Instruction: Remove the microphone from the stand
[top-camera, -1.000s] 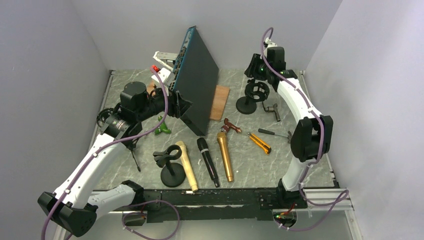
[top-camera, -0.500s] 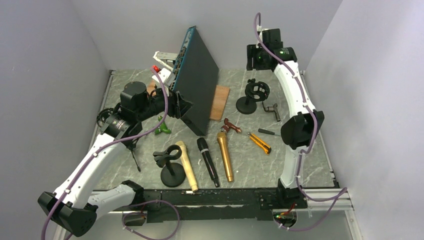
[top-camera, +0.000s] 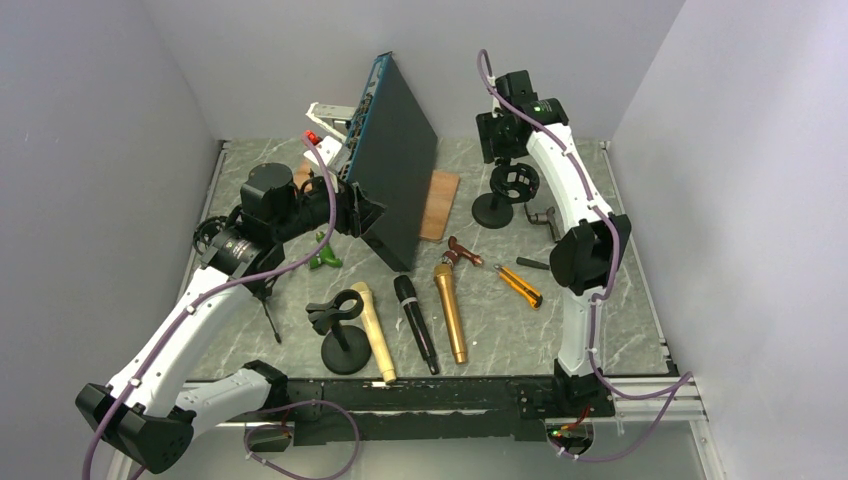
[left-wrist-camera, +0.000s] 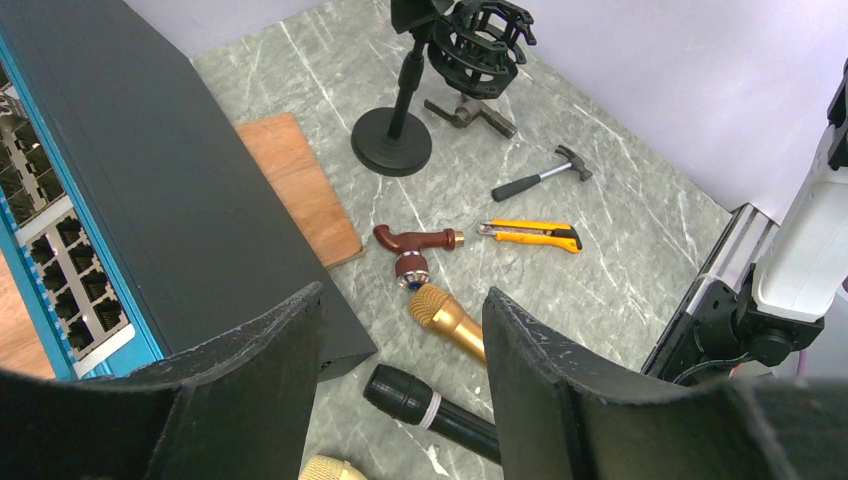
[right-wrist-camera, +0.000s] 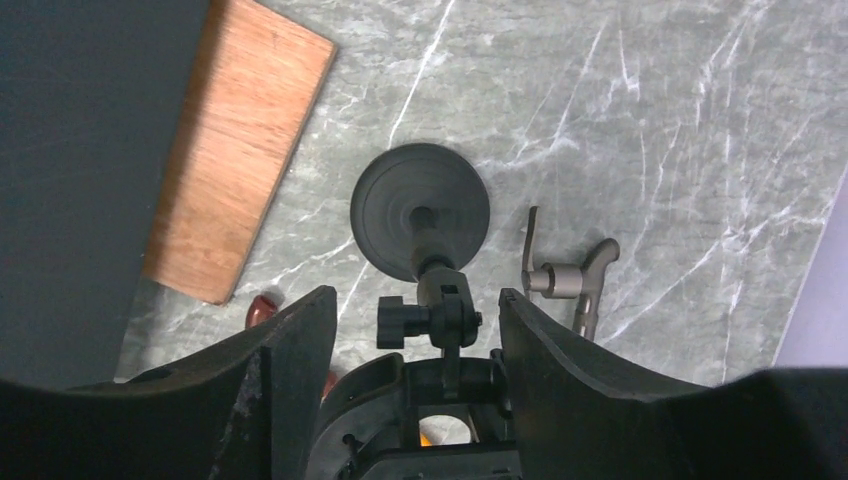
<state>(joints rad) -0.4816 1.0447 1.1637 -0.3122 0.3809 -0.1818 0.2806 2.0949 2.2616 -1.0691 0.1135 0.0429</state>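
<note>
Hovering with fingers spread over the empty black shock-mount stand (right-wrist-camera: 420, 210) far right, the right gripper (right-wrist-camera: 415, 305) risks toppling it. The left gripper (left-wrist-camera: 402, 300) hangs equally spread. The cream microphone (top-camera: 374, 330) lies against the near-left black clip stand (top-camera: 345, 355).

Lit softly and evenly from overhead, bright throughout. Casts only faint, short shadows around the round black stand base (right-wrist-camera: 420, 212) and under the tall dark slab-shaped case (top-camera: 400, 170). Leaves a mild sheen on the grey marbled tabletop (left-wrist-camera: 640, 160). Reads sharp in the overhead view; turns soft and dark on the near black finger pads (left-wrist-camera: 560, 400) in both wrist views, with slight stretching toward the edges.
</note>
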